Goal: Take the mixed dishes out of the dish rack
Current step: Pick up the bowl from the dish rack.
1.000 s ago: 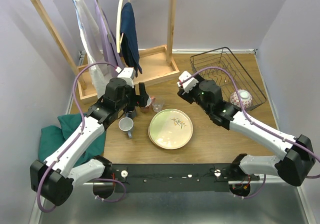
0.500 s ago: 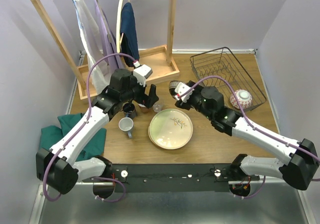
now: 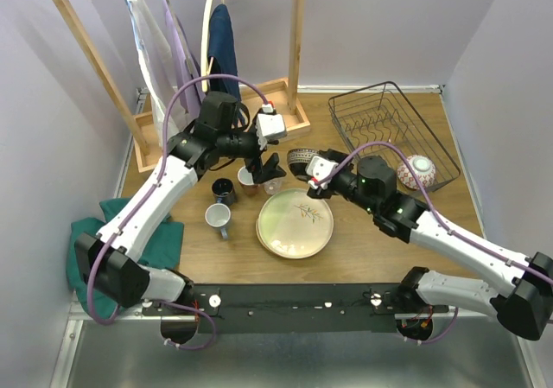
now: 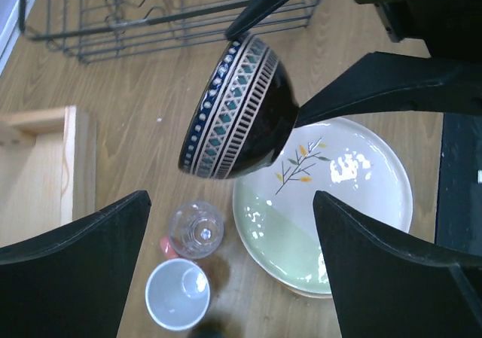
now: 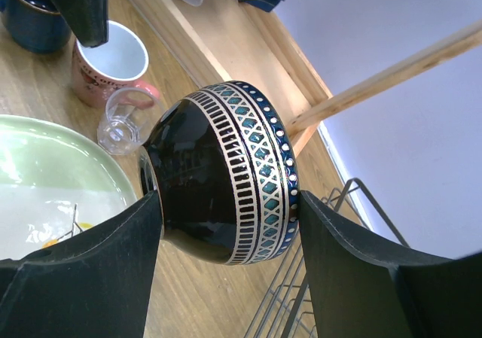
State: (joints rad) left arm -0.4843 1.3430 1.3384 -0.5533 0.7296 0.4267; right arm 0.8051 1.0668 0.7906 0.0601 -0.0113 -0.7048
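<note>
My right gripper [image 3: 309,168] is shut on a dark bowl with a blue and white patterned band [image 3: 300,156]. It holds the bowl on its side in the air, beyond the cream twig plate [image 3: 295,224]. In the right wrist view the bowl [image 5: 226,169] sits between my fingers [image 5: 83,270]. My left gripper [image 3: 264,165] is open and empty, above the clear glass [image 4: 196,229] and a pale mug [image 4: 178,294]. The bowl [image 4: 237,108] hangs in front of it. The dark wire dish rack [image 3: 380,111] stands at the back right with a pink patterned bowl [image 3: 421,170] in it.
A pink mug [image 5: 113,58], a dark mug [image 3: 223,188] and a grey mug [image 3: 218,217] stand left of the plate. The wooden clothes rack [image 3: 259,111] with hanging clothes is at the back left. A green cloth [image 3: 95,237] lies at the left edge.
My right gripper has carried the dark bowl left, away from the dish rack, to the plate's far side. My left gripper has swung right and back from the mugs, staying open.
</note>
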